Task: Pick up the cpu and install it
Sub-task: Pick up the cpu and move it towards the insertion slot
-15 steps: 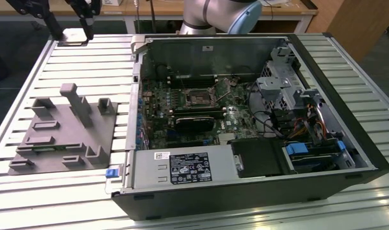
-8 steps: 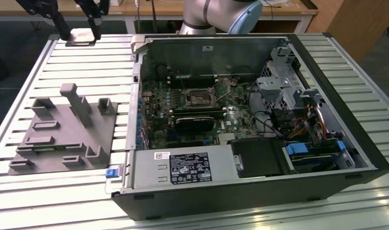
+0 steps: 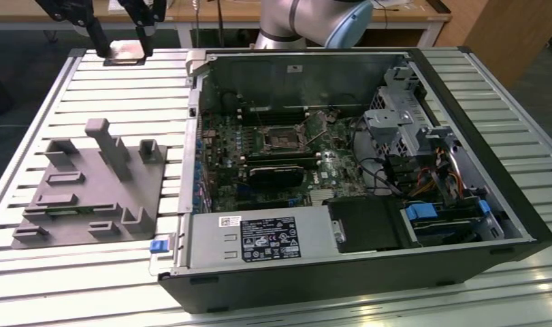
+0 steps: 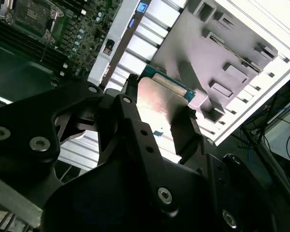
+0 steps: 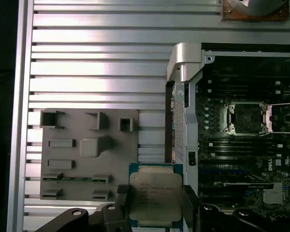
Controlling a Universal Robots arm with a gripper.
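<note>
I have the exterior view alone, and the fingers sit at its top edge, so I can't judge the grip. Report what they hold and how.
Observer: In the first wrist view the fingers clamp the cpu by two opposite edges, with its metal top facing the camera.
Operator: Now check the socket from above.
Observer: In the first wrist view the socket sits bare, with its frame flipped open beside it.
</note>
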